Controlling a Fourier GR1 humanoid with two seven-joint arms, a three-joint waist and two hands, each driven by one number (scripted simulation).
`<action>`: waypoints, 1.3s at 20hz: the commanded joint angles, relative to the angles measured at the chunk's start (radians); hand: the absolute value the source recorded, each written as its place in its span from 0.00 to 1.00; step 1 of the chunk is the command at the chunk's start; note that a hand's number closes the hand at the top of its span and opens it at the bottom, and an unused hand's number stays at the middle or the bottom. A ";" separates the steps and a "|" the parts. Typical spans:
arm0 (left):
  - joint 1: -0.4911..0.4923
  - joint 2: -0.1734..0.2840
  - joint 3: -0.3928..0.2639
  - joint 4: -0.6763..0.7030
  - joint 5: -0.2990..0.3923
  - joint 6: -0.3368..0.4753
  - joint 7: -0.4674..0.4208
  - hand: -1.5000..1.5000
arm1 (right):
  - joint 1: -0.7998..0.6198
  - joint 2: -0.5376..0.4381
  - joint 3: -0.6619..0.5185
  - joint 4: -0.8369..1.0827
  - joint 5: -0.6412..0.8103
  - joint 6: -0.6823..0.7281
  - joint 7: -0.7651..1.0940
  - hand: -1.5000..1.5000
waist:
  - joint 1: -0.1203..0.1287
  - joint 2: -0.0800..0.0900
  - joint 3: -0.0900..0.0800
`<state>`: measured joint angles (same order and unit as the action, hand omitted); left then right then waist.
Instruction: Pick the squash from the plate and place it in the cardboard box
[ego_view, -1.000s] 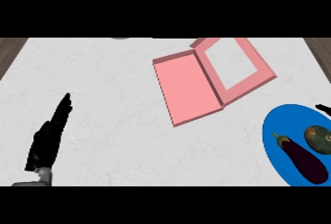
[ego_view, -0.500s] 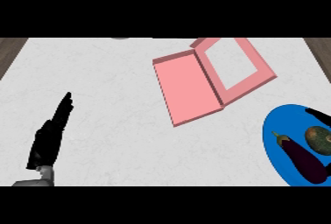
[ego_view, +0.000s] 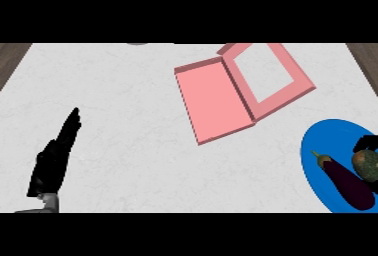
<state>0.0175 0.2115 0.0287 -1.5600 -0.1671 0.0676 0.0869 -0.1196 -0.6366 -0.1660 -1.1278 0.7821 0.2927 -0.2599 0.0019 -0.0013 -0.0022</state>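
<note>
- Looking down, I am seeing the pale marbled counter (ego_view: 133, 125) filling nearly the whole view, with a strip of darker wood showing at its far left and far right corners.
- I am seeing the pink cardboard box (ego_view: 269, 82) lying open toward the far right of the counter, its windowed lid folded out to the right and the shallow tray showing a pink floor inside its pink walls.
- I am seeing the blue plate (ego_view: 319, 167) sitting at the near right, well apart from the box and partly cut off by the right edge of the view.
- I am watching the left hand (ego_view: 53, 157) resting at the near left, its black fingers straight and pointing away from me, holding nothing, with a bit of grey forearm showing below it.
- I am seeing a dark purple eggplant (ego_view: 348, 182) lying slantwise on the plate, its stem end pointing to the far left.
- I am seeing the squash (ego_view: 366, 164), green with an orange patch, sitting on the plate just to the right of the eggplant, right at the edge of the view.
- I am making out a small black shape just beyond the squash that is probably the right hand (ego_view: 365, 144); I cannot tell how its fingers are standing.
</note>
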 joint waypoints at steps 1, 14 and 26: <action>0.061 -0.030 -0.028 -0.070 -0.040 0.030 0.023 0.50 | -0.034 -0.007 -0.024 0.043 0.041 -0.104 -0.045 1.00 | 0.005 0.001 0.003; -0.009 -0.018 0.024 0.032 -0.012 0.004 -0.018 0.50 | 0.149 0.310 0.139 -0.612 0.298 -0.080 0.720 1.00 | -0.009 -0.001 0.001; 0.015 -0.006 0.028 0.014 -0.011 -0.022 -0.015 0.50 | -0.010 0.457 0.132 -0.926 0.132 -0.093 0.739 1.00 | 0.004 -0.003 0.002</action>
<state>0.0001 0.1945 0.0529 -1.5338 -0.1824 0.0589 0.0841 -0.0755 -0.2450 -0.0373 -1.9793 0.9829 0.2404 0.4955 -0.0028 -0.0044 -0.0006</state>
